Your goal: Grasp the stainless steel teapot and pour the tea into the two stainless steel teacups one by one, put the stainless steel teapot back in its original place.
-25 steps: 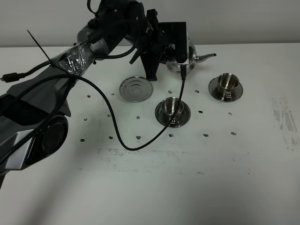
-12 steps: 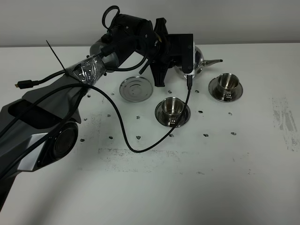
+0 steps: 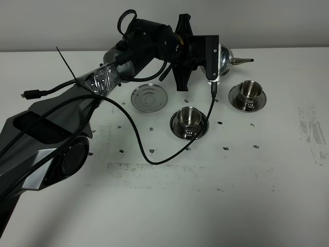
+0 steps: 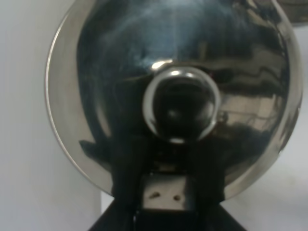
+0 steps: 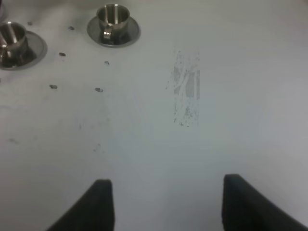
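Nearest the camera, the right gripper point(image 5: 163, 204) hangs over bare table point(image 3: 257, 195), its fingers spread with nothing between them.

In the centre of the overhead frame sits the near teacup point(image 3: 189, 119), and right of centre the far teacup point(image 3: 248, 91). Both are on their saucers exactly where they were a second ago. The coaster point(image 3: 149, 98), left of centre, lies bare as before.

The change is at the top of the frame. The stainless steel teapot point(image 3: 226, 55) has travelled rightward over the last second, and its spout point(image 3: 245, 60) now points right, just behind the far teacup. The left gripper point(image 4: 166, 195) is pinched tight on the pot and carries it clear of the coaster. We judge this to be the approach to a pour into the far teacup.

Limits of inspection:
- In the overhead view the wrist camera housing hides the handle and most of the pot body.
- The left wrist view is filled by the lid and knob point(image 4: 180, 103), so the grip point itself is not visible.
- We cannot say whether tilting has begun.
- We cannot tell whether either cup holds tea.
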{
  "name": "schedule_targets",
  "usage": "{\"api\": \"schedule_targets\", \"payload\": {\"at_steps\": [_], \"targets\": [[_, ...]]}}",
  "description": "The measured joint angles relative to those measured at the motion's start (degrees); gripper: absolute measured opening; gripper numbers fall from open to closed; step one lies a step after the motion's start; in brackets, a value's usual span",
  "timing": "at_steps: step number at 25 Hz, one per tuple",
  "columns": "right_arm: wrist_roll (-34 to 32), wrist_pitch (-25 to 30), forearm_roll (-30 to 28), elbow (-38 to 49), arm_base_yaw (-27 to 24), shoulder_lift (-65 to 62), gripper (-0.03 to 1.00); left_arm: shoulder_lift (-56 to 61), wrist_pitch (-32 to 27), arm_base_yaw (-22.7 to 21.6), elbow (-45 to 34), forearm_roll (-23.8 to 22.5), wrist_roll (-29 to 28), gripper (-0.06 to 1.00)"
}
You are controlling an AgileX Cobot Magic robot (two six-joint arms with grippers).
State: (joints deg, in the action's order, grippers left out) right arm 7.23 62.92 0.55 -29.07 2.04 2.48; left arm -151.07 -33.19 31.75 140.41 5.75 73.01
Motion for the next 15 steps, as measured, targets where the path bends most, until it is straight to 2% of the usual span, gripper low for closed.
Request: {"api": "schedule_targets", "payload": {"at_steps": [15], "targets": [[0.06, 0.00, 0.00, 0.00, 0.00, 0.00, 0.50, -3.51, 5.46, 0.74, 0.27, -0.04, 0.42, 0.19]]}}
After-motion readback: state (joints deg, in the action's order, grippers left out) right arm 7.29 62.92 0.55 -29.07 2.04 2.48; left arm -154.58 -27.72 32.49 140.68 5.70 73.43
